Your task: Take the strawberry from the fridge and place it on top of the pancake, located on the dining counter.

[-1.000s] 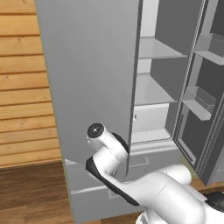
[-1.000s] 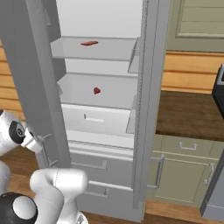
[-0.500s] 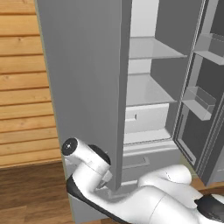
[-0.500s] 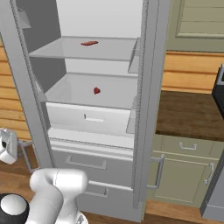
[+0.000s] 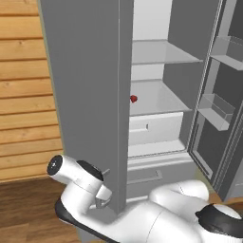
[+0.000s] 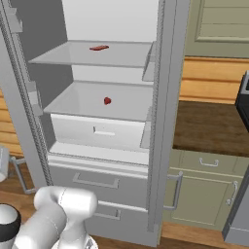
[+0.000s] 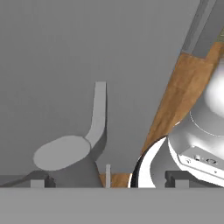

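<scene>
The light-grey fridge (image 5: 85, 95) stands with both doors open and its white inside showing. The strawberry (image 6: 107, 100), a tiny bright red lump, lies on the middle shelf and peeks past the left door's edge (image 5: 133, 98). A flatter dull red piece (image 6: 99, 47) lies on the upper shelf. My gripper (image 5: 101, 191) is low at the outer face of the left door, beside its bar handle (image 7: 98, 113). It is open (image 7: 108, 181), the fingertips (image 7: 39, 181) wide apart and gripping nothing. The dining counter and the pancake are out of view.
The right fridge door (image 5: 216, 111) with its bins swings out on the right. Two lower drawers (image 6: 95, 182) sit under the shelves. Olive-green cabinets (image 6: 202, 194) and a dark counter (image 6: 209, 126) stand to the right. A wooden plank wall (image 5: 23, 95) is left of the fridge.
The left fridge door has swung further open, uncovering more of the shelves and the strawberry. My arm has dropped and moved left along with the door.
</scene>
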